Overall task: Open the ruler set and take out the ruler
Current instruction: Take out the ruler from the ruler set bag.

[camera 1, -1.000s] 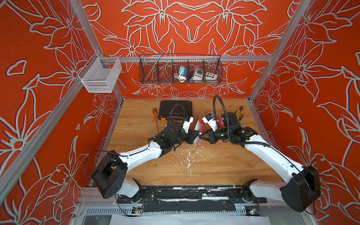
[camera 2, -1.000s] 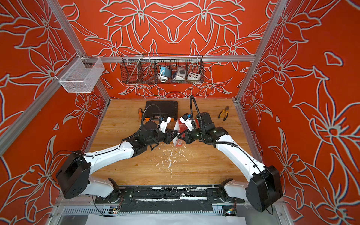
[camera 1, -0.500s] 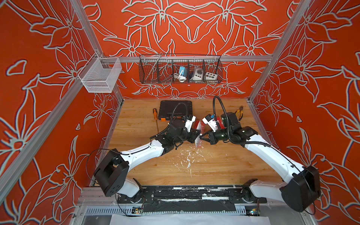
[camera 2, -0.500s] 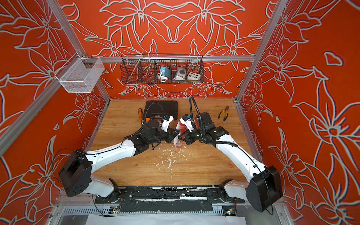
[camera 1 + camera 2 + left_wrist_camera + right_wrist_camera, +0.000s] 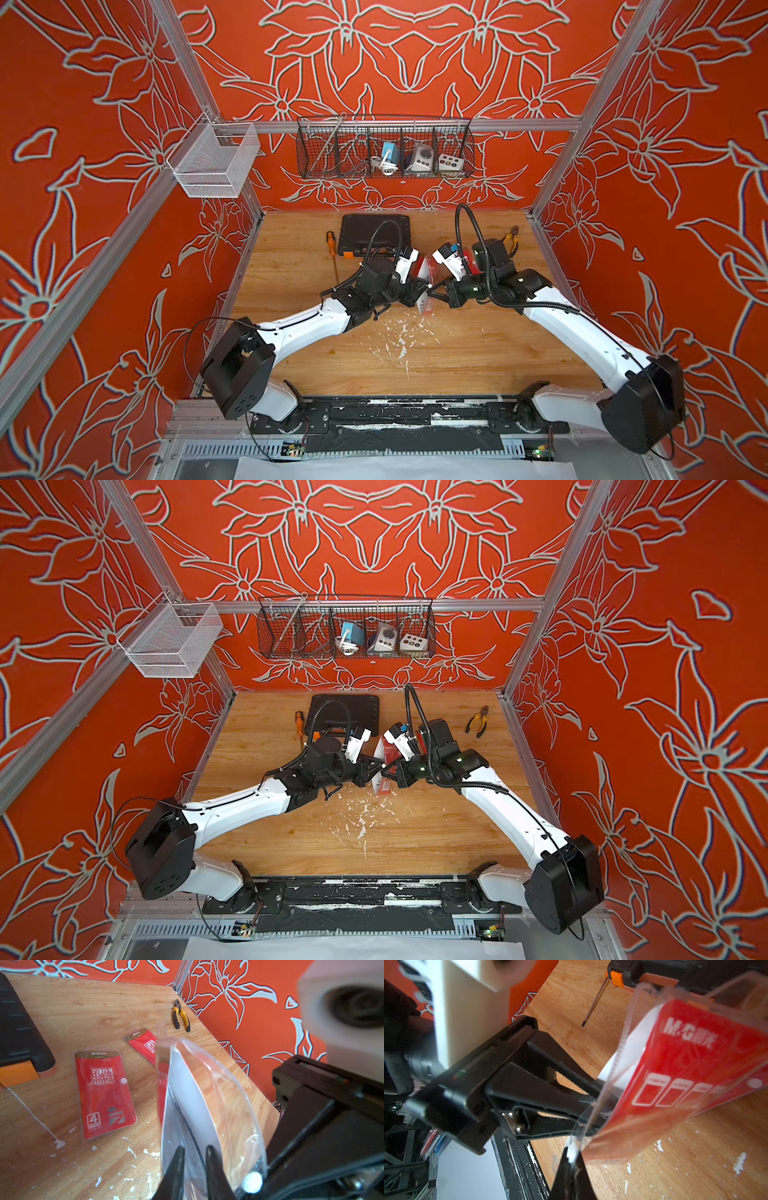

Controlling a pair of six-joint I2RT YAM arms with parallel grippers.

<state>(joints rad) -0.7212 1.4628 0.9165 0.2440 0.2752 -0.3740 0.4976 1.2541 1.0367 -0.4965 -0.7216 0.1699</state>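
The ruler set (image 5: 193, 1076), a clear snap pouch with a red and white card, hangs above the table between both grippers in both top views (image 5: 424, 293) (image 5: 380, 773). My right gripper (image 5: 572, 1152) is shut on the pouch's clear flap edge beside the white snap (image 5: 252, 1182). My left gripper (image 5: 194, 1149) reaches into the pouch mouth. Its fingers (image 5: 176, 1159) stand a narrow gap apart, not yet gripping the clear ruler (image 5: 182, 1126) or the white card. The ruler's ticked edge (image 5: 618, 1059) shows beside the card.
Two more red ruler sets (image 5: 104, 1093) (image 5: 143, 1043) lie flat on the wooden table (image 5: 457, 361). A black case (image 5: 374, 232), a screwdriver (image 5: 331, 245) and pliers (image 5: 512, 243) lie at the back. A wire basket (image 5: 384, 147) hangs on the back wall.
My left arm has edged toward the pouch and the right gripper, and the pouch stands a little more upright between them. The right arm has hardly moved.
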